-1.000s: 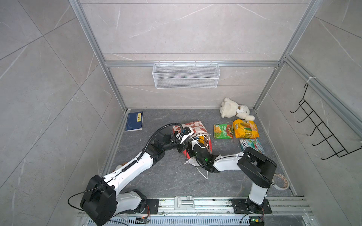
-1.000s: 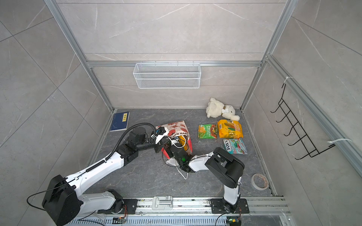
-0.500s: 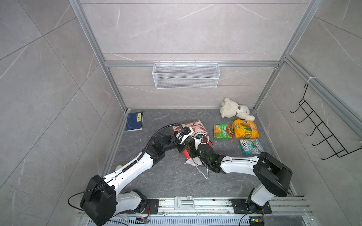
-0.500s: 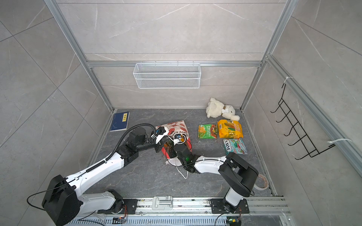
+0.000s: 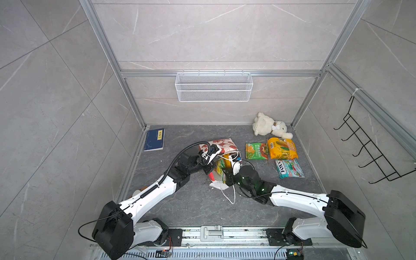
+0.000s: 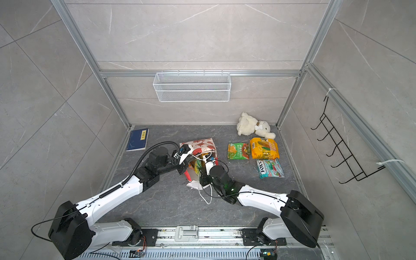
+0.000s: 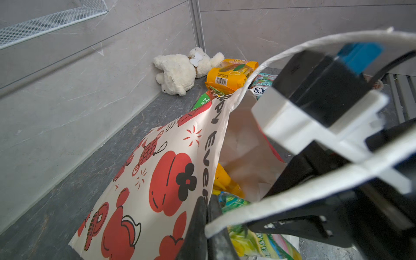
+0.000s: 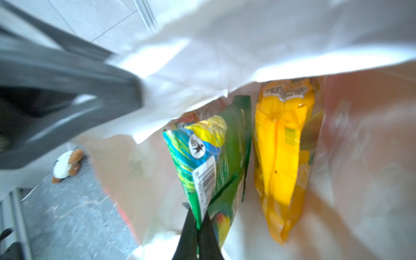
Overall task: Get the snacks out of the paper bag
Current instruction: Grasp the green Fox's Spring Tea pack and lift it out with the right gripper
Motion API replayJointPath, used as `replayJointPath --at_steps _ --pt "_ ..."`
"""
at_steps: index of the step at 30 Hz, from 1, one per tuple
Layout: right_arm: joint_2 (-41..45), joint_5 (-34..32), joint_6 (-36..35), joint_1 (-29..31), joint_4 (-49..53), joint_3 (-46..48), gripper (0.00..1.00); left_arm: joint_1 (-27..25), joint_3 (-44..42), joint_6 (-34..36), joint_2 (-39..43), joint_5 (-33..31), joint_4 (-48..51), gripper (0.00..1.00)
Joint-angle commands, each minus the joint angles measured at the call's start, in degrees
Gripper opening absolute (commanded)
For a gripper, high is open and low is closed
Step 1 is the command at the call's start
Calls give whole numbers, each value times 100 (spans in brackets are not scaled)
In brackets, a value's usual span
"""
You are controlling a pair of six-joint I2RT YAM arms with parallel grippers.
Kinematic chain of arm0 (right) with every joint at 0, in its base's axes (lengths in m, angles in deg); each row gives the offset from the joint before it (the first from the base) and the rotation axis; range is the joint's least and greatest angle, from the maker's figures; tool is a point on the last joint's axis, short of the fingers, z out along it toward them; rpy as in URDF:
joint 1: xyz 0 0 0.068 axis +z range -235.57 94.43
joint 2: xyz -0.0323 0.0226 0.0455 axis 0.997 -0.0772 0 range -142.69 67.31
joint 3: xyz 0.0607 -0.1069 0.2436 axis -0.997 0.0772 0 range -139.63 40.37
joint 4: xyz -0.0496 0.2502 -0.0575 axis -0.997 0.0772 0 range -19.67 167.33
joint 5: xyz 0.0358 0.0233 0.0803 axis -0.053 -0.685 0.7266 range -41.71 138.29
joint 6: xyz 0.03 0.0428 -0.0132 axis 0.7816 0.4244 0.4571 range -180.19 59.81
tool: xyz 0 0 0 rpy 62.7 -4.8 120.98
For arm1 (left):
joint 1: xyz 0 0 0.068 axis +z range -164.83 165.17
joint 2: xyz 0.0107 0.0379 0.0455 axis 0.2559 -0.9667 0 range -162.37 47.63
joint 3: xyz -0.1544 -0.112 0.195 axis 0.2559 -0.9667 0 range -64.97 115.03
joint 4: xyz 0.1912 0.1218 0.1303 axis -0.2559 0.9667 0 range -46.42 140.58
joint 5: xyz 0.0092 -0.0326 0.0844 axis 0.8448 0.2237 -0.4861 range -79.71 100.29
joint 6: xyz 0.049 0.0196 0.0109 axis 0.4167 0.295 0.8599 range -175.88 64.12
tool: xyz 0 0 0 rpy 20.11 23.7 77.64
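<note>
The paper bag (image 5: pixel 221 145) (image 6: pixel 202 145) lies on the floor with its mouth toward the arms. My left gripper (image 7: pixel 207 200) (image 5: pixel 208 171) is shut on the bag's printed rim (image 7: pixel 162 180) and holds the mouth apart. My right gripper (image 8: pixel 199 221) (image 5: pixel 225 173) reaches into the mouth, shut on the edge of a green snack packet (image 8: pixel 216 157). A yellow packet (image 8: pixel 283 157) lies beside it inside the bag. Three snacks lie on the floor to the right: a green one (image 5: pixel 256 151), a yellow-orange corn one (image 5: pixel 282 148) and a FOX'S one (image 5: pixel 289 168).
A white plush toy (image 5: pixel 269 126) sits in the back right corner. A blue book (image 5: pixel 154 139) lies at the back left. A wire basket (image 5: pixel 213 86) hangs on the back wall and a black hook rack (image 5: pixel 369 148) on the right wall. The bag's cord handle (image 5: pixel 231 198) trails on the floor.
The right arm has stretched out, its elbow swinging to the right, while its gripper stayed at the bag's mouth. The left gripper has kept its hold on the rim.
</note>
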Motion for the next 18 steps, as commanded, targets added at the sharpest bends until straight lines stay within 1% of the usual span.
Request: replayJointPath --at_steps 1,6,9,14,18 --pt "526 257 -245 9 502 -6 0 25 2 -160 -29 -370 -194 0" --pt "1054 531 -339 -5 948 -29 0 17 16 -186 -81 -477 -263 0" --pt "1292 831 -394 -35 1310 -151 0 24 49 -208 -91 -541 -270 0" --pt "1694 1541 -608 -69 2469 -602 0 23 54 -225 -4 -658 -254 0" --pt "2289 1619 -553 -233 3364 -792 0 22 52 -259 26 -892 -261 0"
